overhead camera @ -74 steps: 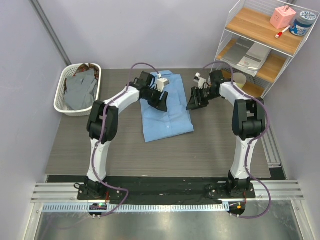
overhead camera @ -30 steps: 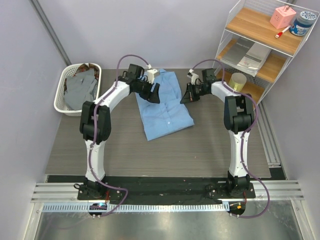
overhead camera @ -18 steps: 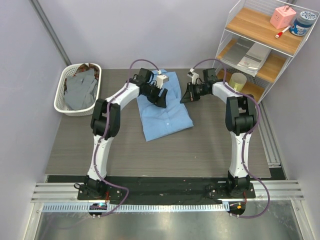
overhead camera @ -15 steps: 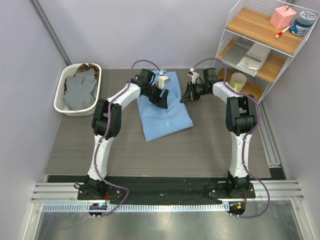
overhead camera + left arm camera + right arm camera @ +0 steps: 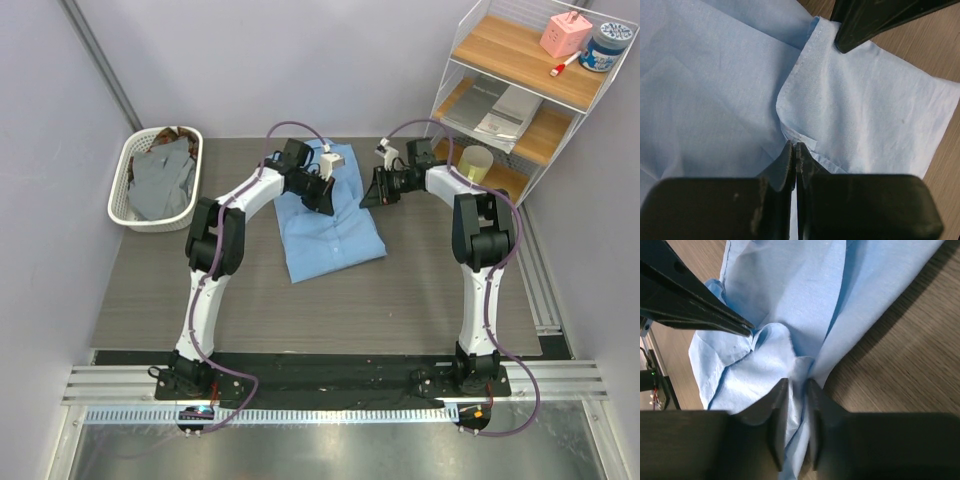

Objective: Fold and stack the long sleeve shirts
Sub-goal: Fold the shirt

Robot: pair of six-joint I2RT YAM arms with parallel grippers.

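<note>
Shirt (image 5: 332,222): plain light blue, no pattern. Table (image 5: 400,290): grey-brown wood grain. Basket (image 5: 128,180): white lattice, holding grey cloth (image 5: 160,180) with a brown piece (image 5: 183,133) at its far rim. Arms: white links, black joints, purple cables. Grippers: black. Rack (image 5: 470,30): white wire, tan wood shelves. Box (image 5: 565,33): pink. Walls: pale lavender-grey.

No writing, label, brand or number can be read in any view — the papers (image 5: 497,106) on the shelf show only grey blur.
</note>
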